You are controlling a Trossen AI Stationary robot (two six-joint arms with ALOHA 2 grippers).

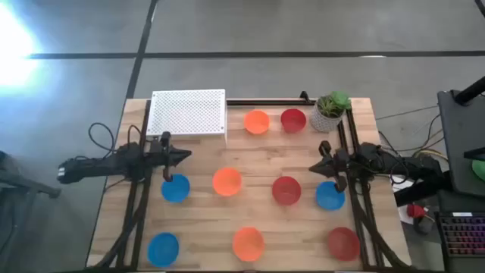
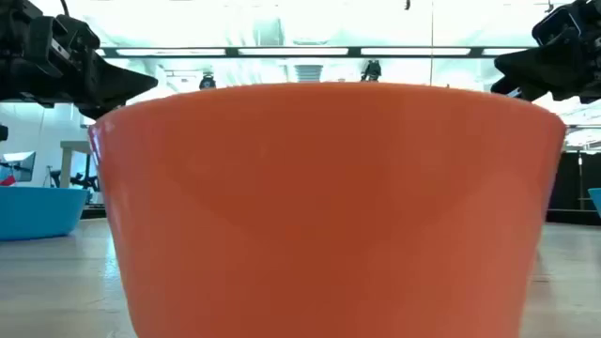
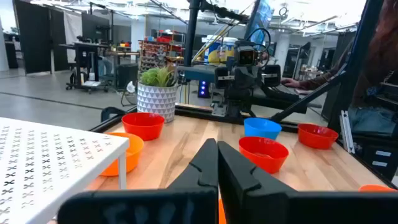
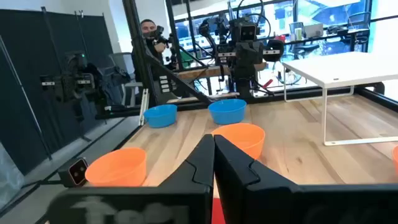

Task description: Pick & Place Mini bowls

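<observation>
Several mini bowls rest on their bases on the wooden table [image 1: 204,220]: orange [image 1: 257,121] and red [image 1: 292,120] at the far side, blue [image 1: 175,189], orange [image 1: 226,182], red [image 1: 286,189] and blue [image 1: 330,195] across the middle, and blue [image 1: 163,247], orange [image 1: 248,243] and red [image 1: 343,243] near the front. My left gripper [image 1: 186,157] hovers shut at the left, just beyond the middle blue bowl, pointing right. My right gripper [image 1: 314,168] hovers shut at the right, pointing left. Both are held above the table and touch nothing.
A white perforated rack [image 1: 188,112] stands at the far left. A white pot with a green plant [image 1: 330,111] sits at the far right corner. In the low view the near orange bowl [image 2: 329,207] fills most of the picture.
</observation>
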